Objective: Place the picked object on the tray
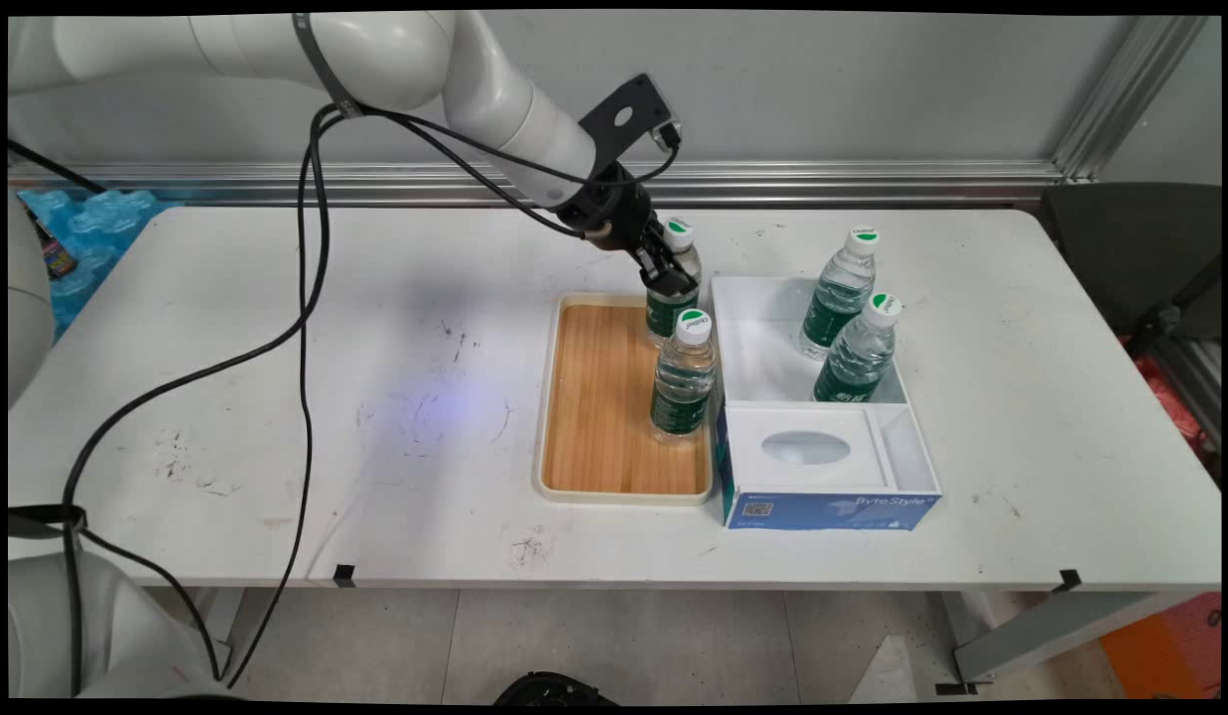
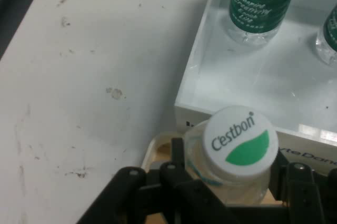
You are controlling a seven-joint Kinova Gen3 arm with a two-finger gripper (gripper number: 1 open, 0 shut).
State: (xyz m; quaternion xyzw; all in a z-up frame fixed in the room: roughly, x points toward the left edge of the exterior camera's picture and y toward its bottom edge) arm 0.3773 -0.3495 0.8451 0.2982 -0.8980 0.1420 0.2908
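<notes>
**Bottle held at the tray's far right corner**

Bottle (image 1: 673,288) in your grip stands upright at the far right corner of the wooden tray (image 1: 599,397), and your gripper (image 1: 668,278) has its fingers (image 2: 176,174) clamped on its body just below the white cap. In the hand view the cap reads "C'estbon" and sits between the black linkages.

You have a second bottle (image 1: 683,382) standing on the tray close in front of the held one, near the tray's right rim. Just beside that rim the white box (image 1: 817,397) begins; its wall runs close past the held bottle. Two more bottles (image 1: 852,328) stand inside the box's far compartment, and a tissue pack (image 1: 822,482) fills its near part.

Your open room lies to the left: the tray's left half is bare wood, and beyond its left rim the counter (image 1: 276,397) is free, marked only by scuffs. Black cables (image 1: 306,298) hang over that side.
</notes>
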